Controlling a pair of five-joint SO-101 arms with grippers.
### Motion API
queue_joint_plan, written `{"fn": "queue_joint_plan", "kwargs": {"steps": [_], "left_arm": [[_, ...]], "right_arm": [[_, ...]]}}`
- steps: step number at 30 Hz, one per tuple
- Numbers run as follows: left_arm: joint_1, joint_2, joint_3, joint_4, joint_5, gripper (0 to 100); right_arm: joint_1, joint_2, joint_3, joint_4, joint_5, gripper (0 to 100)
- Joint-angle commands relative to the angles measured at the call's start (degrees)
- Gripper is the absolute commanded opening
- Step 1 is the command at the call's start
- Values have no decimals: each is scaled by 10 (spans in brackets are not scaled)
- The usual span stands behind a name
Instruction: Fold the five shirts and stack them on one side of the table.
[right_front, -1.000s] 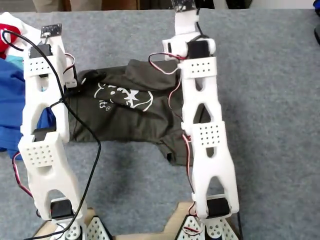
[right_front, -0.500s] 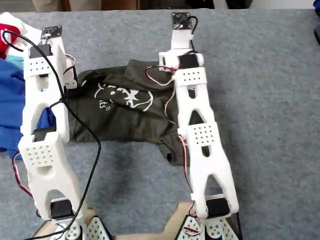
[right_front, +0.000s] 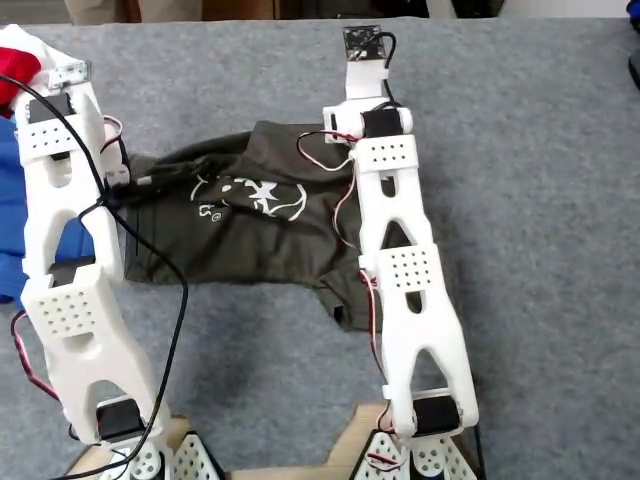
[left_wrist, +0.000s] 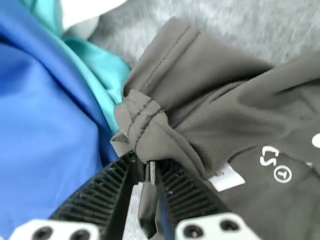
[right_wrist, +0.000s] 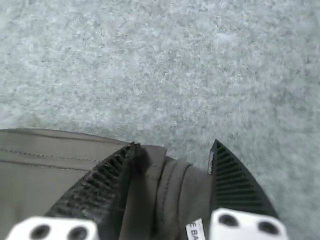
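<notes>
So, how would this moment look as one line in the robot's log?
left end effector: shut on olive shirt at a bunched edge | right end effector: open, astride another edge | blue shirt: beside olive shirt | fold: unfinished

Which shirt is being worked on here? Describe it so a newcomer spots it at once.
On the grey table cover, look between the left arm and the right arm. The dark olive shirt lies spread there, one edge pinched in the left arm's jaws. Unlike the blue shirt and teal fabric bunched beside it, it bears a white printed design.
</notes>
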Motion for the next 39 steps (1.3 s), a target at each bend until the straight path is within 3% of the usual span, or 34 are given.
{"fn": "queue_joint_plan", "kwargs": {"steps": [1,14,39], "left_arm": [[-6,-10,-33,12,-4,19],[-5,-8,-27,12,-4,19],[-5,-8,-27,13,-4,19]], "right_arm": [[-3,-18,-32,-11,22,235],[-49,26,-32,-80,133,235],[-55,29,-15,-78,129,234]]}}
